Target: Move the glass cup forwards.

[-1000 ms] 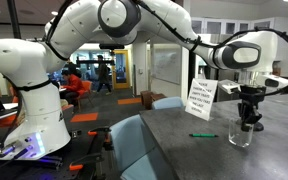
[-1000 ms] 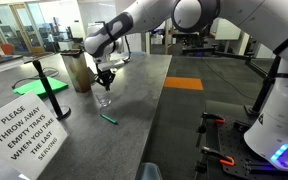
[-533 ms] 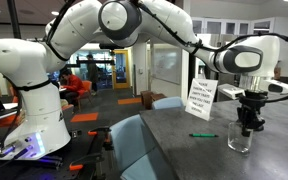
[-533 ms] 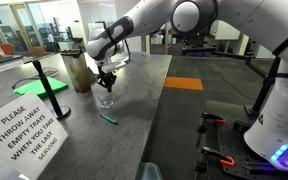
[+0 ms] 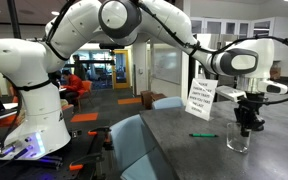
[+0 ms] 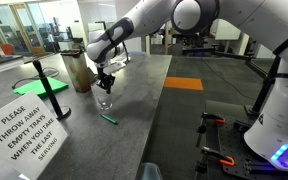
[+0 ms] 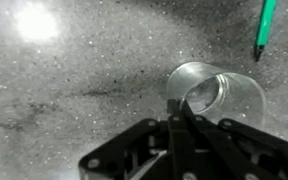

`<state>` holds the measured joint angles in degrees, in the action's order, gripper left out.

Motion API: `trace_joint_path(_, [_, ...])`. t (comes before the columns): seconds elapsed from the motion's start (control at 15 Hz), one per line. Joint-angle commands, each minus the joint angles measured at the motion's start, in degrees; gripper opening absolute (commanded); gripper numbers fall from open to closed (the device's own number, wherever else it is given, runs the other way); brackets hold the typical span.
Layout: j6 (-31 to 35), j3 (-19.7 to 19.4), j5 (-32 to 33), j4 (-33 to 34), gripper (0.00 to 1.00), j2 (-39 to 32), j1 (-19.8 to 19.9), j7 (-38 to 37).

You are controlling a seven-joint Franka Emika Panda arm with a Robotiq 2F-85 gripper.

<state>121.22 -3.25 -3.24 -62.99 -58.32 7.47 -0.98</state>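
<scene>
Tabletop point(image 5: 179, 150) of speckled grey fills the scene, with a white robot arm point(image 5: 134, 18) reaching over it. The gripper point(image 5: 247, 128) points straight down at the glass cup point(image 5: 240, 141).

In an exterior view, the glass cup, small and clear, stands upright around the middle of the visible tabletop. The gripper's dark fingers dip into its mouth from 12 o'clock. A green pen point(image 5: 202, 135) lies flat at the cup's 9 o'clock, apart from it. A white paper sign point(image 5: 201, 99) stands at about 10 o'clock, farther back.

In an exterior view from the opposite end, the gripper point(image 6: 105, 88) hangs directly over the glass cup point(image 6: 104, 101). The green pen point(image 6: 108, 118) lies near the cup at 6 o'clock. The white paper sign point(image 6: 29, 125) fills the corner at 8 o'clock, with black capitals that begin "PLEASE THROW AWAY EMPTY TRAYS". A thin black post point(image 6: 36, 72) stands well apart at the cup's 9 o'clock. A tall brownish object point(image 6: 79, 72), too blurred to name, sits between the post and the gripper.

In the wrist view, the gripper point(image 7: 177, 103) comes up from 6 o'clock. Its fingers point(image 7: 184, 128) are drawn close together and pinch the cup's wall at the rim. That pinch is on the 9 o'clock side of the glass cup point(image 7: 219, 95), which sits right of centre on the tabletop point(image 7: 64, 90). The green pen point(image 7: 266, 25) shows in the corner at 1 o'clock.
</scene>
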Motion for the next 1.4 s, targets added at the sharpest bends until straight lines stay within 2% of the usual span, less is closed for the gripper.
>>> trace_joint_path(0.0, [3.6, 0.4, 0.7, -6.9, 0.01, 4.4, -0.3, 2.4])
trace_joint_path(0.47, [3.9, 0.2, 0.6, -10.8, 0.01, 6.9, -0.4, 2.1])
trace_joint_path(0.53, [4.1, 0.1, 0.7, -11.2, 0.29, 7.1, -0.5, 1.7])
trace_joint_path(0.67, [5.4, -0.2, 1.0, -12.0, 0.37, 7.4, -0.7, 1.7])
trace_joint_path(1.0, [5.9, 0.1, 0.8, -14.3, 0.74, 10.2, -0.4, 2.3])
trace_joint_path(1.2, [4.7, 0.3, 2.1, -17.5, 0.98, 15.1, -0.8, 5.0])
trace_joint_path(1.33, [2.0, 0.5, 3.0, -20.4, 1.0, 19.4, -1.1, 7.1])
